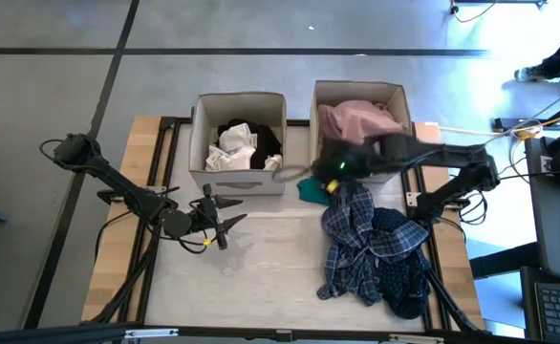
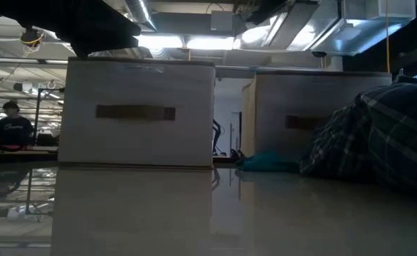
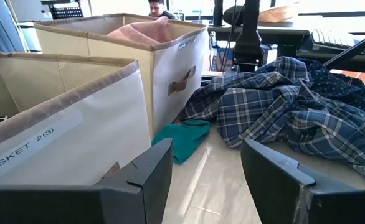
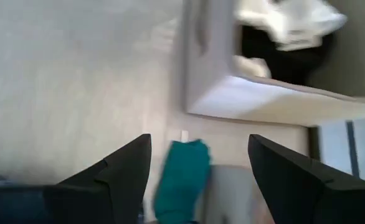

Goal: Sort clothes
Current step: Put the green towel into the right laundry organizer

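A blue plaid garment (image 1: pixel 356 239) and a dark navy patterned one (image 1: pixel 399 258) lie heaped on the table's right side. A small teal cloth (image 1: pixel 311 191) lies on the table in front of the gap between the two beige boxes. A pale pink garment (image 1: pixel 356 119) fills the right box; white and black pieces (image 1: pixel 237 145) lie in the left box. My right gripper (image 1: pixel 288 175) is open and empty, in the air above the right box's near left corner, with the teal cloth (image 4: pixel 181 177) below it. My left gripper (image 1: pixel 230 225) is open and empty above the table's left part.
The left box (image 1: pixel 239 143) and the right box (image 1: pixel 361 119) stand side by side at the table's far edge. Bare table top (image 1: pixel 261 268) lies to the left of the heap. A person (image 2: pixel 13 128) sits in the room beyond the table.
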`<action>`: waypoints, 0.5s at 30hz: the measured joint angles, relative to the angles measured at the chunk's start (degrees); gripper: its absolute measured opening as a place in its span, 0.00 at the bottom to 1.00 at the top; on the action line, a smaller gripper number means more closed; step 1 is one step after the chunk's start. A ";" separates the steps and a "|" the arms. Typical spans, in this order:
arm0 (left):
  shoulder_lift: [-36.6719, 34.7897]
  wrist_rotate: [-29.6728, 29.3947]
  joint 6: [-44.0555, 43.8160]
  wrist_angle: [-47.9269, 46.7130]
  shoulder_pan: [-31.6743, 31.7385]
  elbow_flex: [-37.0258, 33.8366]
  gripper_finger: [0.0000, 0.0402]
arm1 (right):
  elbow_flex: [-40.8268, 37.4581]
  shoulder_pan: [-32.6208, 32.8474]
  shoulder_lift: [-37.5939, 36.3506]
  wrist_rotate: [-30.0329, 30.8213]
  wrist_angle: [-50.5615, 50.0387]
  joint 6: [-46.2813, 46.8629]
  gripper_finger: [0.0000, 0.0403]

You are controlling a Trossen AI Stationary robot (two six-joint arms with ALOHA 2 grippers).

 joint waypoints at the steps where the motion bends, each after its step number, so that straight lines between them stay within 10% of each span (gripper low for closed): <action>1: -0.01 0.01 0.00 0.00 0.00 0.00 0.45 | 0.00 1.22 0.86 0.01 0.06 0.46 0.67; 15: -0.02 0.02 -0.10 0.00 -0.02 0.00 0.45 | -2.78 7.94 11.18 5.70 -6.14 9.65 0.67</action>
